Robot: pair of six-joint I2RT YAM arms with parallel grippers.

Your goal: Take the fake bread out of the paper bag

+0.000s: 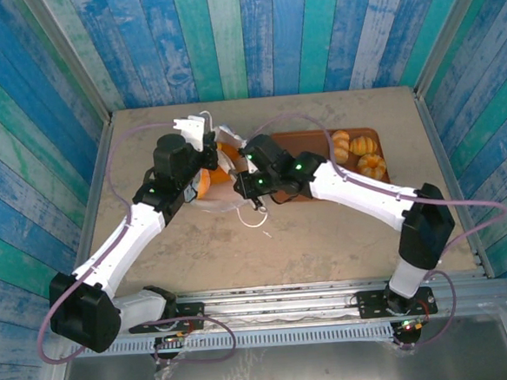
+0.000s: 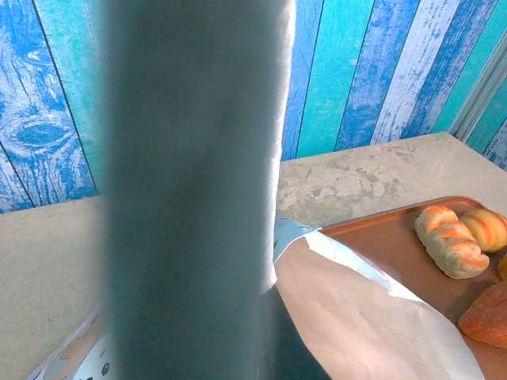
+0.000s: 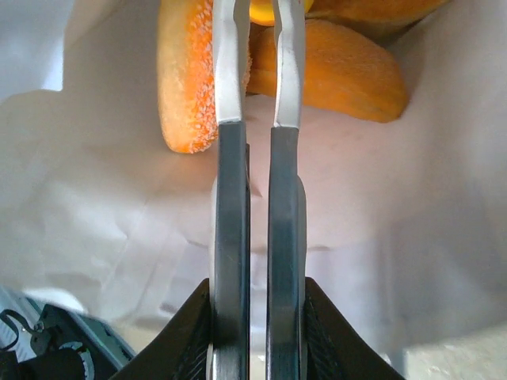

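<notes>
- The right gripper (image 3: 255, 47) had its fingers nearly together, tips among the fake bread (image 3: 341, 71) inside the paper bag (image 3: 103, 214).
- The left gripper (image 1: 199, 131) was closed at the bag's rim.

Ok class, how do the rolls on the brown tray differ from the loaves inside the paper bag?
The rolls are pale tan-gold and ridged, while the loaves are a deeper orange with no ridges. The rolls lie in the open on the brown tray, whereas the loaves are enclosed by the white paper bag. Both are fake bread.
</notes>
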